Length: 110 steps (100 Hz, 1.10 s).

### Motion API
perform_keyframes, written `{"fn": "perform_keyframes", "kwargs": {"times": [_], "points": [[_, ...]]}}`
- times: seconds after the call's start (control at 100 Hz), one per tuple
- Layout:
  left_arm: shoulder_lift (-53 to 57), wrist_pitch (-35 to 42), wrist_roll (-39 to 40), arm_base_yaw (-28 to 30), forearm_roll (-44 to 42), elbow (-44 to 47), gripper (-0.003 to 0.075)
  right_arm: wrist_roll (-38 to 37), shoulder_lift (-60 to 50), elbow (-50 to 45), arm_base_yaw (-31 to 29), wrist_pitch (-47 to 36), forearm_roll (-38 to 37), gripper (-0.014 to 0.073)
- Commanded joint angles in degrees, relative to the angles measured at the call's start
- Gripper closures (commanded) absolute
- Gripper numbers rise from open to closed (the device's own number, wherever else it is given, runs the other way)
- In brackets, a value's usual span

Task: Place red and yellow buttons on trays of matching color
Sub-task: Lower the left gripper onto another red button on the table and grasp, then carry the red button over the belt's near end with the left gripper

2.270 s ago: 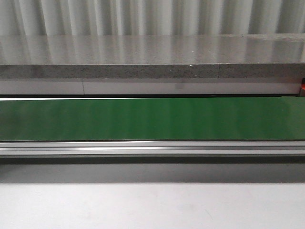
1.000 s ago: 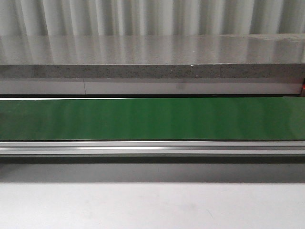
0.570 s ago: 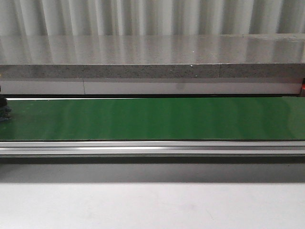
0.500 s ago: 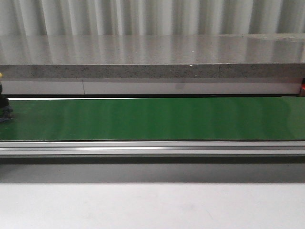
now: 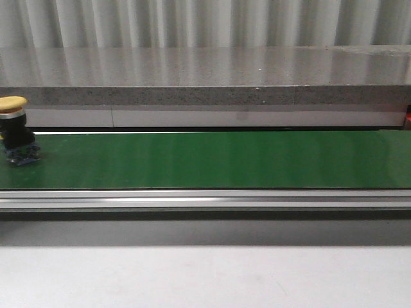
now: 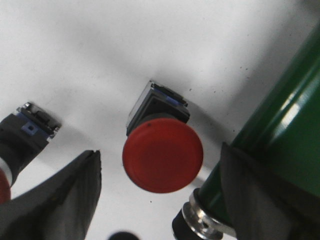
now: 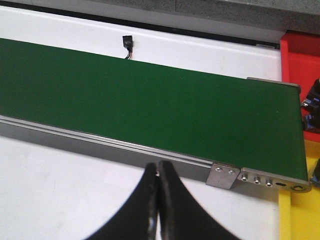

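Observation:
A yellow button (image 5: 14, 128) with a black body stands upright at the far left end of the green belt (image 5: 212, 160). A red button (image 6: 162, 155) lies on the white table beside the belt's end roller (image 6: 205, 225). My left gripper (image 6: 159, 152) hangs open above it, one finger (image 6: 70, 195) on each side and neither touching it. My right gripper (image 7: 158, 170) is shut with nothing in it, over the white table just in front of the belt's rail. The red tray (image 7: 299, 65) and the yellow tray (image 7: 299, 220) sit past the belt's end.
Another black-bodied button (image 6: 27, 132) lies on the table next to the red one. Dark button bodies (image 7: 311, 102) show at the red tray's edge. A grey stone ledge (image 5: 205, 77) runs behind the belt, and a small black connector (image 7: 128, 44) lies between the two.
The yellow button has come into the front view at the left end of the belt and moved a little to the right. No gripper shows in the front view.

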<state>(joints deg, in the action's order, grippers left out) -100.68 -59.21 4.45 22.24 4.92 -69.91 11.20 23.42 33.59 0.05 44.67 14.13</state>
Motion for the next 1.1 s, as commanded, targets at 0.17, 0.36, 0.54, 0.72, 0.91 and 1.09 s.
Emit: {"fn": "perform_keyframes", "kwargs": {"times": [0.17, 0.36, 0.54, 0.72, 0.91, 1.09], "points": [[2.3, 3.3, 1.2, 0.1, 0.1, -1.3, 0.0247, 0.3, 0.4, 1.4, 0.1, -3.6, 0.2, 0.066], [2.3, 3.3, 1.2, 0.1, -0.2, -1.3, 0.0247, 0.3, 0.4, 1.4, 0.1, -3.6, 0.2, 0.066], [2.0, 3.8, 2.7, 0.1, -0.8, -1.3, 0.0247, 0.3, 0.4, 1.4, 0.1, -3.6, 0.2, 0.066], [1.7, 4.2, 2.8, 0.1, -0.8, -1.3, 0.0247, 0.3, 0.4, 1.4, 0.1, -3.6, 0.2, 0.066], [-1.0, 2.5, 2.8, 0.1, -0.8, -2.2, 0.0248, 0.3, 0.4, 1.4, 0.1, -3.6, 0.2, 0.066], [-1.7, 2.5, 2.8, 0.1, -0.7, -2.9, 0.0281, 0.3, 0.4, 1.4, 0.1, -3.6, 0.2, 0.066]]}}
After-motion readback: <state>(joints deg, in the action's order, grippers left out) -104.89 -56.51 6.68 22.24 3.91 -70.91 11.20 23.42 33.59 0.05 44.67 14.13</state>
